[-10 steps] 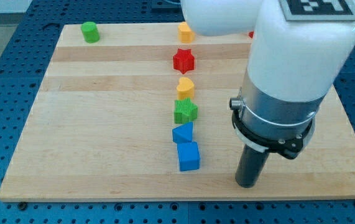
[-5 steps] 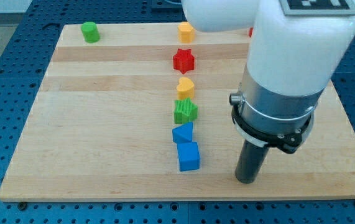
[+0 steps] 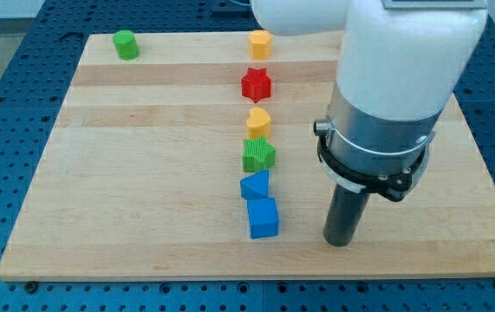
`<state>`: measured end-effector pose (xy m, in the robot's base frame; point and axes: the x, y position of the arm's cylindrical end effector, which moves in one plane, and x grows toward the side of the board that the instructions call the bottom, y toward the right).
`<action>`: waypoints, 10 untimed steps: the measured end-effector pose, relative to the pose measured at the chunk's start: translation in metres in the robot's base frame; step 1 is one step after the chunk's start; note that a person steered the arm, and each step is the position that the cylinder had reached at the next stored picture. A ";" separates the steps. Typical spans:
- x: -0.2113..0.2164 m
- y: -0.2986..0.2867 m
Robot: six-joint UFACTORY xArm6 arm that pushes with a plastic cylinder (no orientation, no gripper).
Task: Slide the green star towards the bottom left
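- My tip [image 3: 340, 243] rests on the wooden board [image 3: 143, 217] near the view's bottom edge, to the view's right of the column of blocks. It is a bare rod end with nothing to open or close, and it touches no block.
- The blue cube [image 3: 263, 218] is the block nearest my tip, off to the view's left of it with bare wood between them.
- The blue triangular block [image 3: 255, 185] sits just above the cube, touching or almost touching it.
- The green star [image 3: 258, 155], the block to be moved, stands just above the blue triangular block, near the middle of the board. It lies up and to the view's left of my tip.
- Handling, as a judgement: the star looks small, light and rigid, and it should slide easily on smooth wood. Its points may make it spin if pushed off-centre. The place to press is its upper-right side, so the push runs through its middle towards the bottom left. The blue blocks just below could be caught along the way.
- A yellow block [image 3: 258, 121] with a rounded top crowds the star's upper edge, leaving little room there.
- The red star [image 3: 256, 84] stands farther up.
- A second yellow block [image 3: 259, 42] and a green cylinder [image 3: 126, 44] lie along the view's top.
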<state>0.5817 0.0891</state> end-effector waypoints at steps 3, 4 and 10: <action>-0.059 0.010; -0.070 -0.009; -0.133 -0.106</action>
<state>0.4491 -0.0165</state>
